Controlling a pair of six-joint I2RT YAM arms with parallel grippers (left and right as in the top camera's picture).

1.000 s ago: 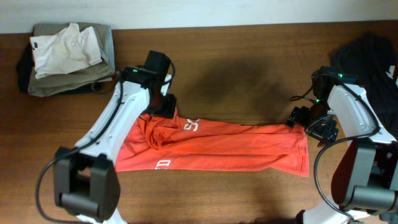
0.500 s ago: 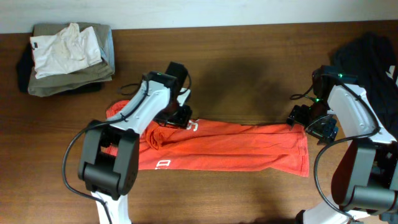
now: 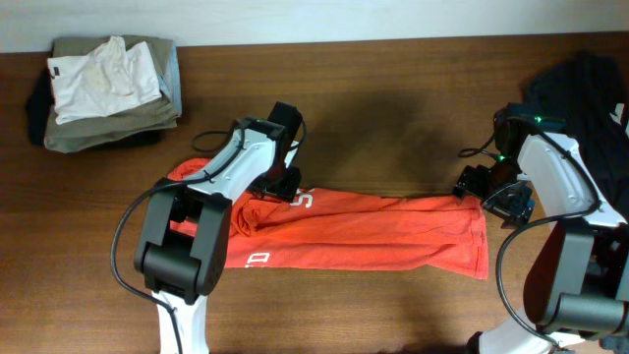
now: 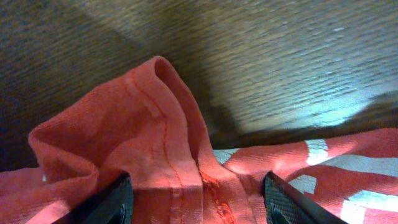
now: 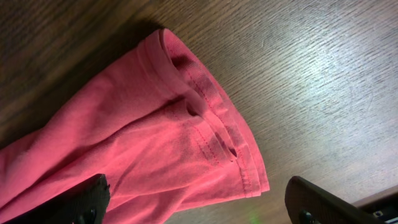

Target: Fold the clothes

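We note the shirt [image 3: 373,231] lying as a long folded band on the table [image 3: 393,118]. Left pincer [image 4: 198,202] straddles a raised fold beside the lettering. Right pincer [image 5: 193,202] hangs wide open over the opposite end.

Seen from overhead, the left gripper [image 3: 283,185] is tucked under its own wrist with its fingers out of sight, and the arm covers part of the white lettering [image 3: 301,201] on the T-shirt [image 3: 373,231] — too little shows to read it. In the left wrist view only the upper edges of the fingers [image 4: 115,202] clear the bottom border, so whether they pinch the cloth bunched between them cannot be told. The lettering runs off the lower right corner there, and the table [image 4: 280,56] is blurred. The right gripper [image 5: 193,202] is likewise cropped at the bottom corners, and the shirt runs off that picture's left edge. A dark garment [image 3: 580,84] is cut by the overhead view's right border.
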